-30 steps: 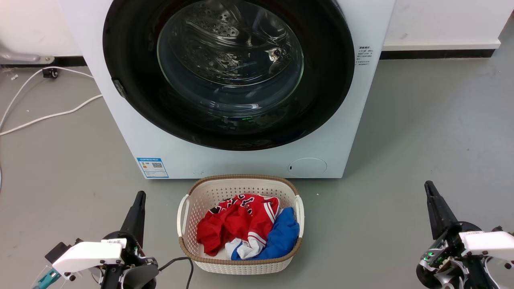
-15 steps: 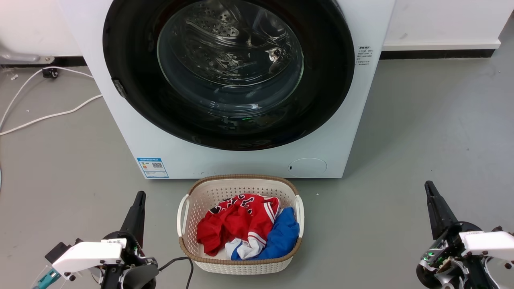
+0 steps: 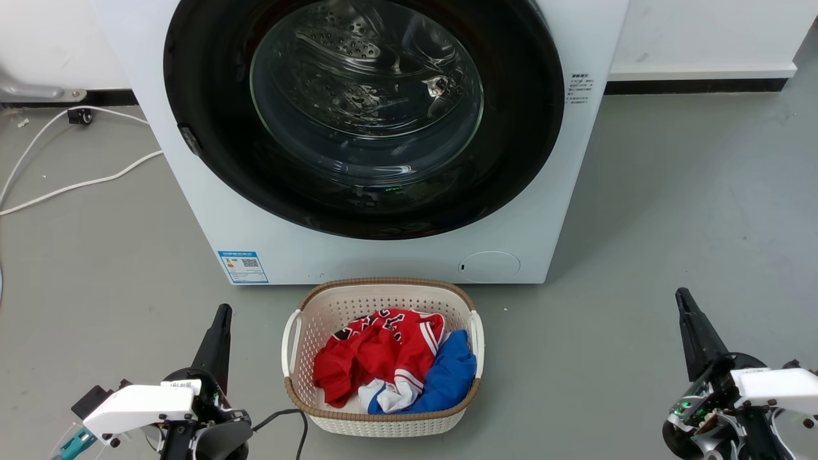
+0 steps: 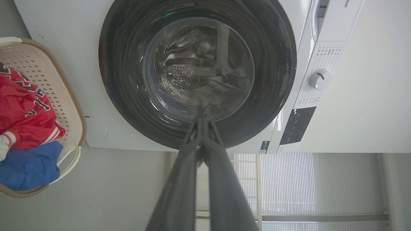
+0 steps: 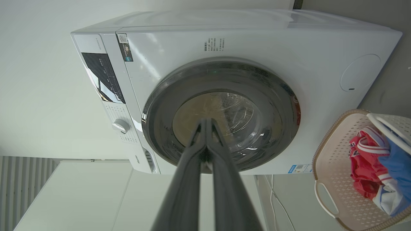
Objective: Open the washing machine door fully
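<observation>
The washing machine door (image 3: 364, 115) is a large glossy black disc with a bulging clear glass centre, lying closed and flush against the white washer (image 3: 409, 262). It also fills much of the left wrist view, door (image 4: 197, 70), and sits mid-frame in the right wrist view, door (image 5: 221, 115). My left gripper (image 3: 223, 311) rests low at the lower left, shut, well short of the washer. Over at the lower right, my right gripper (image 3: 681, 294) is shut too and holds nothing. In each wrist view the two dark fingers meet at their tips: left gripper (image 4: 203, 116), right gripper (image 5: 205, 121).
A white laundry basket (image 3: 383, 421) with red, white and blue clothes stands on the grey floor between my grippers, right in front of the washer. White cables (image 3: 70, 185) trail on the floor at left. A small round flap (image 3: 489, 266) sits low on the washer.
</observation>
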